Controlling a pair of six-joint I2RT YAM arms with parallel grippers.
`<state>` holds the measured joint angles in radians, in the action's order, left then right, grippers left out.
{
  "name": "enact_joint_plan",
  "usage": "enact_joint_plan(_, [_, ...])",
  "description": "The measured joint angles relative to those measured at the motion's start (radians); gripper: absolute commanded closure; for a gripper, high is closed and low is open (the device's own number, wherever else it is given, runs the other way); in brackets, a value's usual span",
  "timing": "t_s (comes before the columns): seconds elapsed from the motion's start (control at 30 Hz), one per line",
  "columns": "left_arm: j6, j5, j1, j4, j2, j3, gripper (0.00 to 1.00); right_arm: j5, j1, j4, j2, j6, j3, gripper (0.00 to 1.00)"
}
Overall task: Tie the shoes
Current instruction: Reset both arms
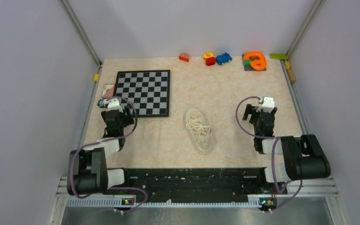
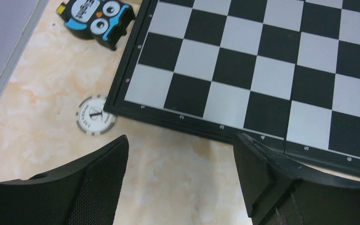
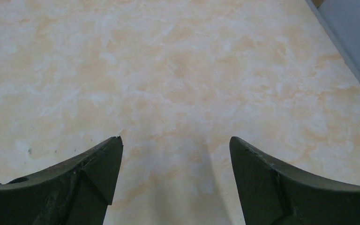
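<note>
Left hand (image 2: 179,138), right hand (image 3: 176,138) spread, empty; poker chip (image 2: 96,115) shows only at left wrist; shoe (image 1: 199,130) only overhead.

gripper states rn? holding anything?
Left gripper: open, holding nothing, by the chessboard edge.
Right gripper: open, holding nothing, over the table.

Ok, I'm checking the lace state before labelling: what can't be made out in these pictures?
- Top view: the laces on the shoe are too small to tell knotted from loose.
- Wrist views: the shoe lies outside both frames.
- Left wrist view: top edge cuts off the owl toy; lettering on the chip is too small.
</note>
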<state>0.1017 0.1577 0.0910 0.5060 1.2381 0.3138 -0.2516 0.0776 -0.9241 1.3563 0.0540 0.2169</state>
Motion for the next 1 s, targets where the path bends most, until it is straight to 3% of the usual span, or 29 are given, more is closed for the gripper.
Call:
enact_joint_plan(0.17, [-0.021, -0.051, 0.005, 0.099, 0.084, 0.040, 0.20, 0.043, -0.004, -0.089, 0.079, -0.016, -0.002, 0.14])
enact_joint_plan(0.33, [-0.031, -0.153, 0.006, 0.180, 0.169, 0.094, 0.14, 0.062, -0.010, -0.158, 0.086, -0.025, -0.008, 0.15])
enact_joint_plan(0.37, [-0.031, -0.163, 0.006, 0.211, 0.185, 0.094, 0.13, 0.063, -0.011, -0.166, 0.087, -0.026, -0.010, 0.06])
enact_joint_plan(0.47, [-0.035, -0.180, 0.006, 0.248, 0.211, 0.093, 0.21, 0.067, -0.011, -0.191, 0.092, -0.029, -0.016, 0.02])
enact_joint_plan(0.63, [-0.043, -0.190, 0.006, 0.341, 0.212, 0.048, 0.07, 0.075, -0.013, -0.213, 0.093, -0.034, -0.029, 0.01])
enact_joint_plan(0.7, [-0.048, -0.199, 0.006, 0.413, 0.225, 0.010, 0.06, 0.081, -0.014, -0.213, 0.093, -0.035, -0.029, 0.01])
enact_joint_plan(1.0, [-0.053, -0.214, 0.006, 0.436, 0.231, -0.001, 0.05, 0.089, -0.014, -0.213, 0.093, -0.036, -0.029, 0.01])
